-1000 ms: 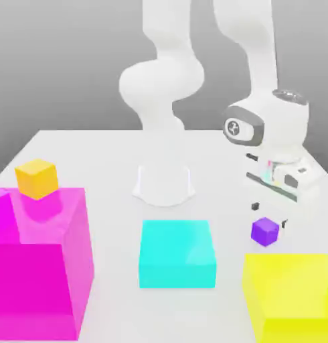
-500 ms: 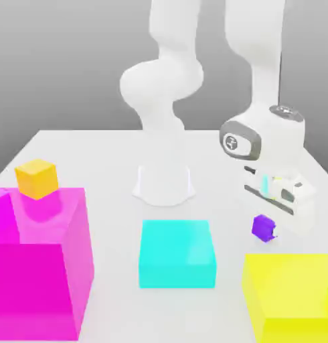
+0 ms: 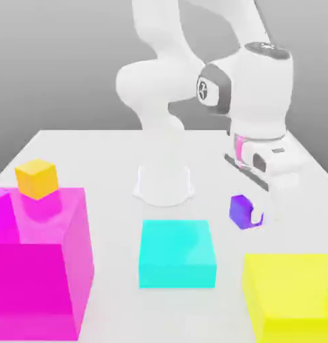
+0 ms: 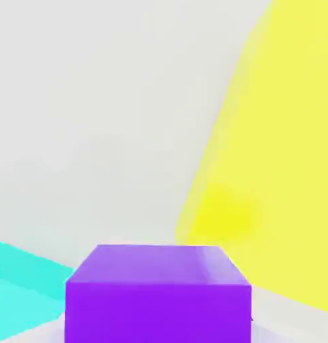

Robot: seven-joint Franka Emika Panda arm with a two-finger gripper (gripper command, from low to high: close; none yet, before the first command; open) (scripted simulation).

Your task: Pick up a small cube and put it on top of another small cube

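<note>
The tiny purple cube (image 3: pixel 241 210) hangs a little above the table toward the exterior view's right, between the cyan and yellow blocks, with my gripper (image 3: pixel 249 213) shut on it. It looms large in the hand view as the purple cube (image 4: pixel 158 293). The tiny orange-yellow cube (image 3: pixel 37 178) rests on top of the big magenta block (image 3: pixel 38 261) at the exterior view's left, far from the gripper.
A big cyan block (image 3: pixel 177 252) lies at front centre and a big yellow block (image 3: pixel 292 294) at front right, both near the held cube. The arm's white base (image 3: pixel 163 182) stands behind the cyan block. The white table (image 3: pixel 93 154) extends to the back.
The gripper closed on the purple cube, lifted it off the table and carried it slightly toward the exterior view's left. The hand has risen and turned.
</note>
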